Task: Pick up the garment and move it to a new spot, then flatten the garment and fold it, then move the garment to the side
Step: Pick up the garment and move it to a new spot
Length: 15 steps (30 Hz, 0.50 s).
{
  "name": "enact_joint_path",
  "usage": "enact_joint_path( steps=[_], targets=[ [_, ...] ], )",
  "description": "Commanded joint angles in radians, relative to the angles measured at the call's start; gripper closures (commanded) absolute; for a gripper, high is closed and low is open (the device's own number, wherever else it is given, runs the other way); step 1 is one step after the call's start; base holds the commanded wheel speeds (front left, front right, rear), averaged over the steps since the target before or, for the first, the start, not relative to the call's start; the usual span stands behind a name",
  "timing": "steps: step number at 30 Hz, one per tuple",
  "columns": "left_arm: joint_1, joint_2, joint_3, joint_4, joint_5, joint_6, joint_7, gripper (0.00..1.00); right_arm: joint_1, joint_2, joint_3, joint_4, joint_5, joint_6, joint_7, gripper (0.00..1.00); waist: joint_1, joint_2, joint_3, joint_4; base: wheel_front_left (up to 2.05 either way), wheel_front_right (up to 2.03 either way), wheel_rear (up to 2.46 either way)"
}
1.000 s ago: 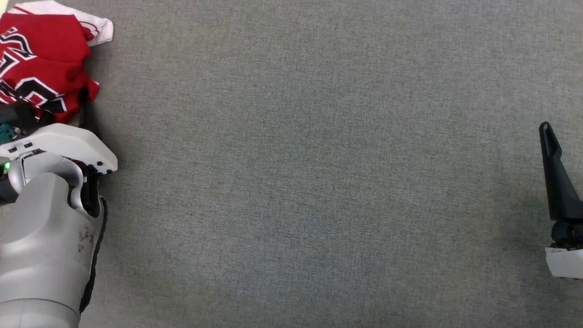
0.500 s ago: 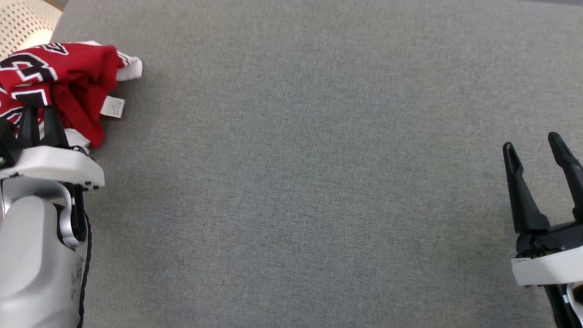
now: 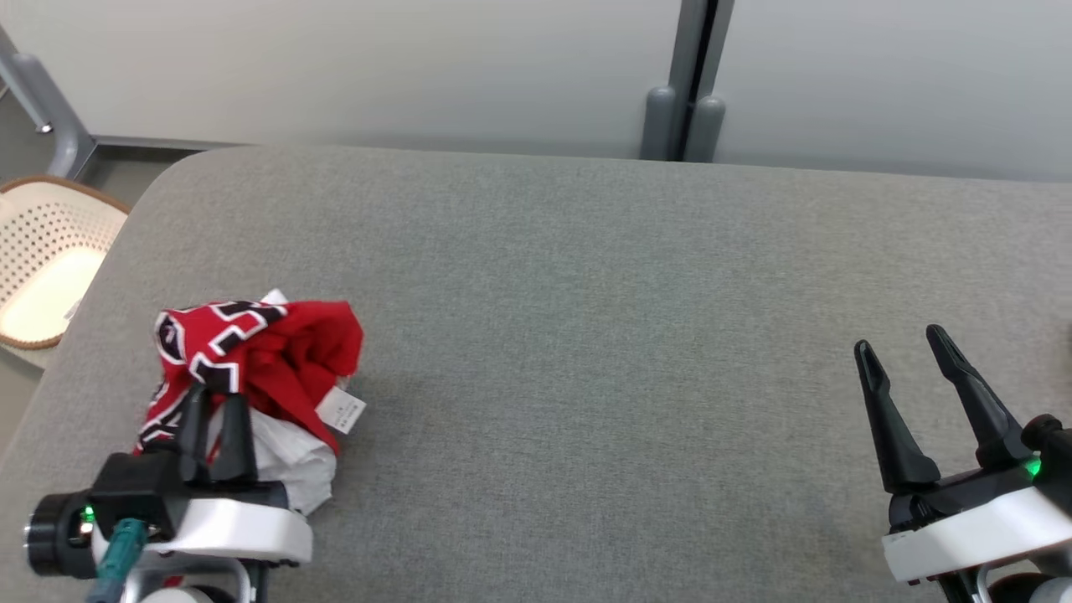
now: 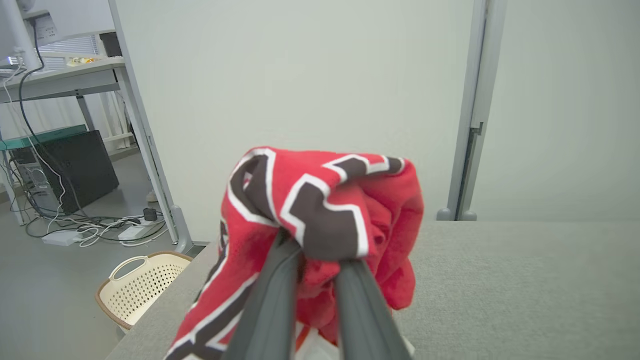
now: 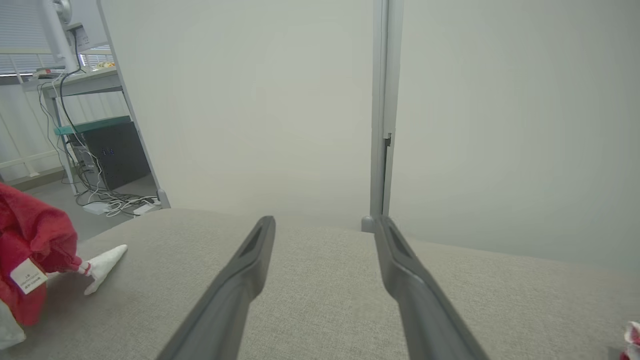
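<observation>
The garment (image 3: pixel 260 360) is a crumpled red jersey with black-and-white lettering, a white inner layer and a small white label. It is bunched at the left of the grey padded table (image 3: pixel 586 276). My left gripper (image 3: pixel 215 402) is shut on a fold of it. In the left wrist view the garment (image 4: pixel 340 195) bulges up over that gripper (image 4: pixel 315 252), with cloth pinched between the two fingers. Far to the right, my right gripper (image 3: pixel 898 342) stands open over bare table, holding nothing. The right wrist view has the open right gripper (image 5: pixel 324 222) and the garment (image 5: pixel 30 240) at its left edge.
A cream perforated basket (image 3: pixel 38 268) sits on the floor off the table's left end, also seen as the basket (image 4: pixel 135 290). Behind the table's far edge is a pale wall with a grey post (image 3: pixel 687 92). The edge of some red-and-white cloth shows at the right.
The head camera has tilted up, so the whole picture has shifted. The left gripper has shut on the garment and holds it bunched up. The right gripper stays open.
</observation>
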Motion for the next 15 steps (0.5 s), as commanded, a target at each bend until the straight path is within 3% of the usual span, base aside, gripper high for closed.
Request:
enact_joint_path(
  steps=[1,7,15],
  targets=[
    [0.009,-0.004,-0.014,-0.026,0.008,-0.006,0.010,1.00,0.013,0.003,0.001,0.000,0.002,0.000,-0.006,0.00,0.0000,-0.0001,-0.024,-0.031,0.00,0.00,0.00],
    [-0.027,-0.039,-0.158,-0.078,0.037,-0.066,0.076,1.00,-0.009,0.017,0.001,-0.006,0.008,0.000,-0.014,0.00,0.0000,-0.0001,0.010,-0.114,0.00,0.00,0.00],
    [-0.244,-0.110,-0.361,0.103,0.057,-0.189,0.089,1.00,-0.066,0.034,0.011,0.017,0.022,0.000,-0.057,0.00,0.0000,-0.0001,0.133,-0.320,0.00,0.00,0.00]
  ],
)
